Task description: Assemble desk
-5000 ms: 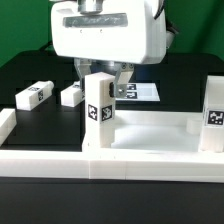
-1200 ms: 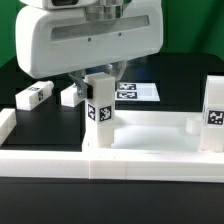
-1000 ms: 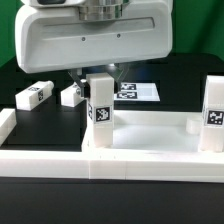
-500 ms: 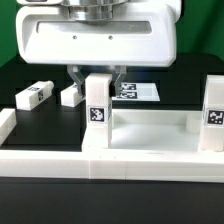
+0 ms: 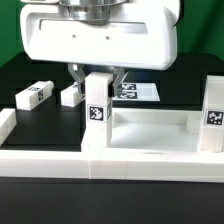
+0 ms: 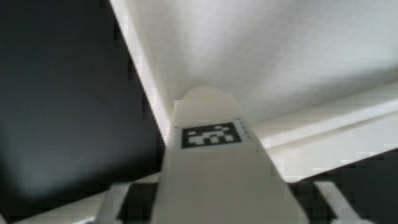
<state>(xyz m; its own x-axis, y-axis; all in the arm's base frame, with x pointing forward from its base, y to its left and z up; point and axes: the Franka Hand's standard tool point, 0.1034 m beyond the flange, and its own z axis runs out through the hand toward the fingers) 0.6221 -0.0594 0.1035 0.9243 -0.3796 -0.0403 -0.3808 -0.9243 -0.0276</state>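
On the black table [image 5: 60, 205], the desk top [image 5: 150, 125] lay low in the frame with a leg [image 5: 98, 122] upright at centre, my tool [image 5: 97, 80] straddling its top, probably for screwing it in; I couldn't tell whether the fingers pinched it.

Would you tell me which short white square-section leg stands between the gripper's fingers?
The upright central leg, under the gripper; the exterior view's right leg stands alone, its two left legs lie flat.

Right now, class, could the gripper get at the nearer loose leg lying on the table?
Probably not directly: the gripper straddles an upright leg it must clear first; the loose leg lies uncovered.
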